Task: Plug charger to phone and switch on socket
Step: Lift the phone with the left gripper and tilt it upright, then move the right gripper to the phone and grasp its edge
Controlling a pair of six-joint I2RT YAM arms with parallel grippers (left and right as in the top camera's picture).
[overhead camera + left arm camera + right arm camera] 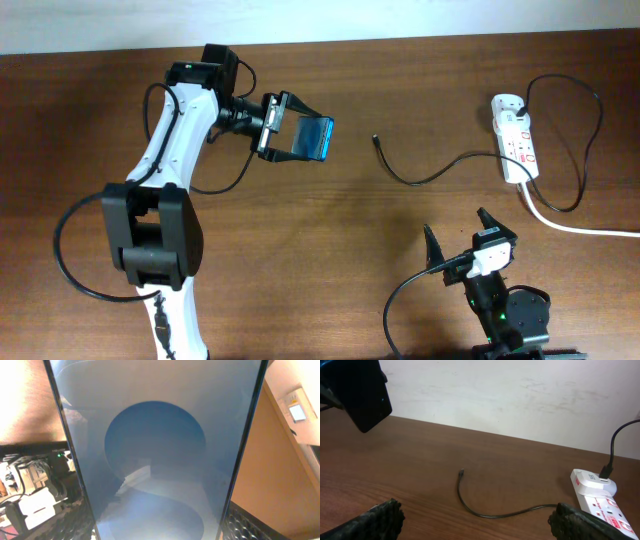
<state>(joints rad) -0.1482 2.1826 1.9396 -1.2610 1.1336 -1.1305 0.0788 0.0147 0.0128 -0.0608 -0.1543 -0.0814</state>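
Note:
My left gripper (285, 128) is shut on the phone (312, 138) and holds it above the table at the back left, its blue screen facing up. The phone's blue screen (160, 450) fills the left wrist view. In the right wrist view the phone (362, 395) shows dark at the top left. The charger, a thin black cable (430, 178), lies on the table with its free plug (375, 140) right of the phone; it also shows in the right wrist view (461, 474). The white socket (514, 140) lies at the back right. My right gripper (458, 235) is open and empty near the front edge.
The socket's thick white cord (580, 226) runs off to the right edge. The black cable (595, 120) loops to the right of the socket and is plugged into its far end (606, 471). The brown wooden table (320, 260) ends at a pale wall at the back.

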